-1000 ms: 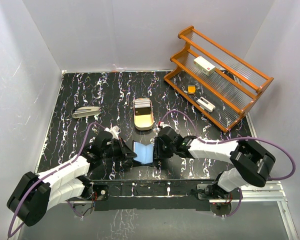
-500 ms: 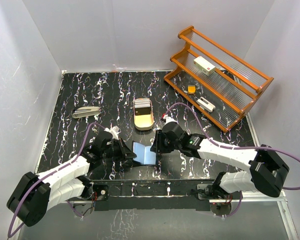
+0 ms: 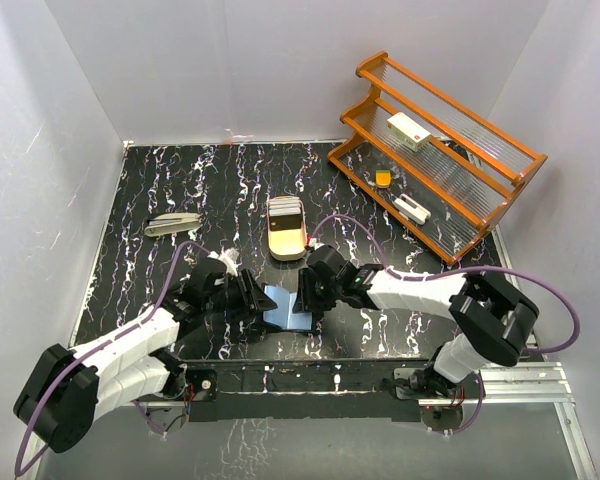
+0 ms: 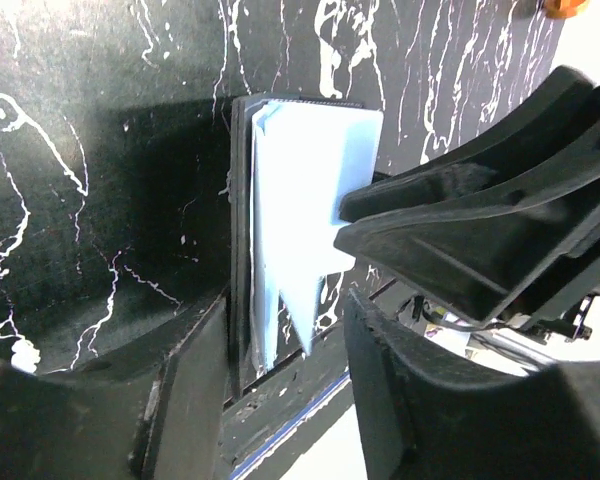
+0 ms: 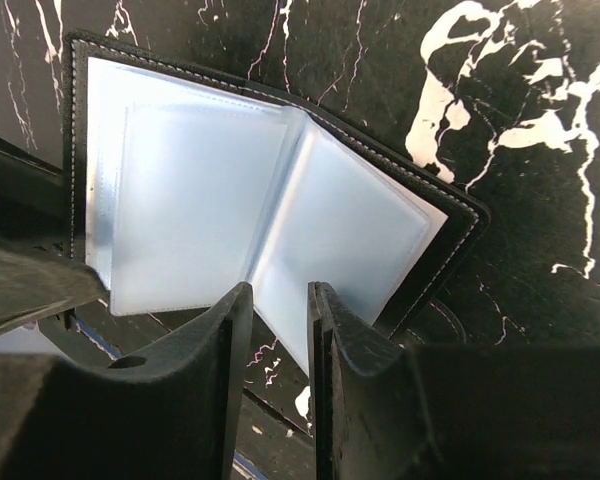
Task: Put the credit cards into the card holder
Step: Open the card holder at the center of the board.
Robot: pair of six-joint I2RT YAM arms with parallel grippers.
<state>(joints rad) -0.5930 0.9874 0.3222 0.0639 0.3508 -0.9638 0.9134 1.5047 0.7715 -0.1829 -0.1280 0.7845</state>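
left arm (image 3: 130, 345) jaws parted; right arm (image 3: 420, 290) jaws partly open.

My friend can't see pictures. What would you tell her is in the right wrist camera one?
A small black card holder sits open on a black table with white streaks, showing pale blue see-through pockets. At the bottom, the right hand has its two black fingers a little apart around the edge of one page.

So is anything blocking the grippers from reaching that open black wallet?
Nothing visible. The card holder lies open on the table between the left gripper and the right gripper, both right at its edges.
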